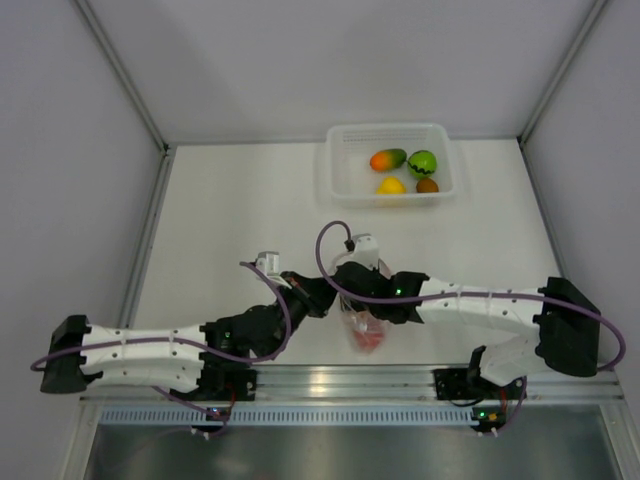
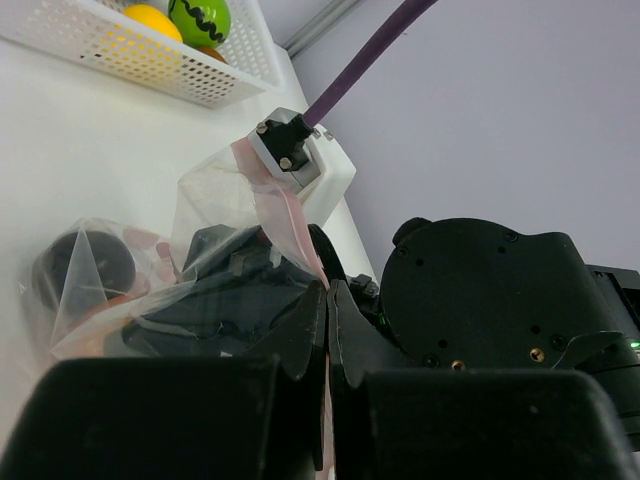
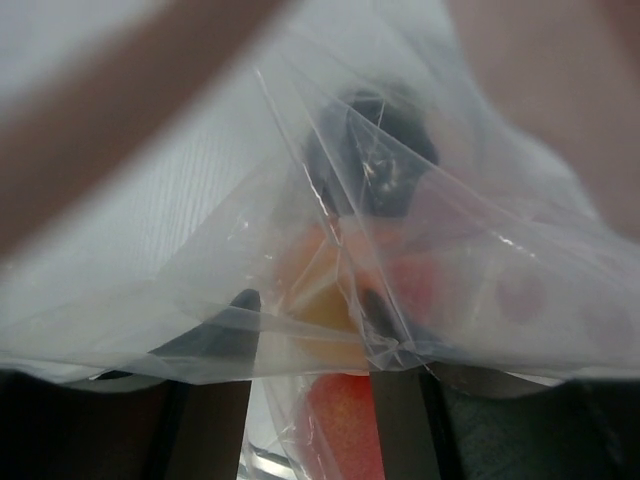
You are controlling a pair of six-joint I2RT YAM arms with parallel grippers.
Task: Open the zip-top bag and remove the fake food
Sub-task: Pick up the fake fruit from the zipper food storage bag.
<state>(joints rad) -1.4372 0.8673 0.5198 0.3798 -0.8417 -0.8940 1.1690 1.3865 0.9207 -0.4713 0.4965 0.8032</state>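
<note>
The clear zip-top bag (image 1: 367, 328) hangs between the two grippers near the table's front edge. My left gripper (image 1: 318, 297) is shut on its pink-red zip strip (image 2: 285, 215). My right gripper (image 1: 354, 300) reaches into the bag mouth; in the right wrist view its fingers (image 3: 245, 305) stand apart under the plastic (image 3: 200, 230), so the gripper (image 3: 310, 298) is open. Inside the bag are a dark purple fruit (image 3: 375, 150), a peach-orange fruit (image 3: 320, 270) and a pink-red fruit (image 3: 345, 420). The dark purple fruit also shows in the left wrist view (image 2: 85, 265).
A white translucent tray (image 1: 335, 190) stands at the back and holds an orange-green mango (image 1: 387, 159), a green fruit with black marks (image 1: 422, 162), a yellow fruit (image 1: 391, 185) and a brown fruit (image 1: 427, 185). Grey walls enclose the table on three sides.
</note>
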